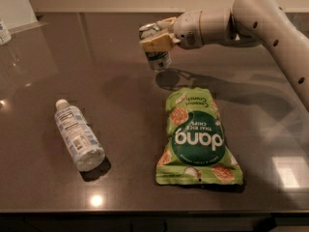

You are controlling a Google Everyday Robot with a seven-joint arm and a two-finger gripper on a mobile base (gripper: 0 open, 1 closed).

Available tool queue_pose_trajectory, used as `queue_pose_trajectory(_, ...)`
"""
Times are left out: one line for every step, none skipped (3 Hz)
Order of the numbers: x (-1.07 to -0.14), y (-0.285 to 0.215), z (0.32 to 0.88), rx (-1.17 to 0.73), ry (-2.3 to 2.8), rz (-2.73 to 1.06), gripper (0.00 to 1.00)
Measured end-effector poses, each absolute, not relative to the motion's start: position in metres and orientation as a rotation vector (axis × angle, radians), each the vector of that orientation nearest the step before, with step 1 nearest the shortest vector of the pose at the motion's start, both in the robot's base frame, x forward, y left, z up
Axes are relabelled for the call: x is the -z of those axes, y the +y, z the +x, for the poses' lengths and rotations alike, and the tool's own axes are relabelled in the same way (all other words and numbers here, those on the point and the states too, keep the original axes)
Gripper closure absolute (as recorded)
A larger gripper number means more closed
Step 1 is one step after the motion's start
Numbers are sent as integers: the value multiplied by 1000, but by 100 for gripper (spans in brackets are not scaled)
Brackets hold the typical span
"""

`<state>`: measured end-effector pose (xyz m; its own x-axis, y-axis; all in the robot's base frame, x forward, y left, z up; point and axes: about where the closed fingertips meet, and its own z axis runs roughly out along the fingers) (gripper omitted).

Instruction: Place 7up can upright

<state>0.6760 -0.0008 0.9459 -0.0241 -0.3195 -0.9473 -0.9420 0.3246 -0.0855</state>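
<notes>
The 7up can (157, 57) is a small green and white can with a silver top. It hangs almost upright above the dark table (120, 110), just beyond the top of a green chip bag. My gripper (155, 36) is shut on the can's upper part, with tan fingers (154, 43) across its front. The arm reaches in from the upper right. The can's shadow lies on the table below it, so the can is off the surface.
A green "dang" chip bag (197, 137) lies flat right of centre. A clear plastic bottle (78, 135) with a white cap lies on its side at the left. A white object (4, 32) stands at the far left edge.
</notes>
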Motion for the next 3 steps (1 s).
queue_pose_trajectory(-939, 2, 672, -785, 1514, -1190, 100)
queue_pose_trajectory(-934, 1, 670, -804, 1486, -1187, 100)
queue_pose_trajectory(-927, -1, 668, -829, 1450, -1183, 100)
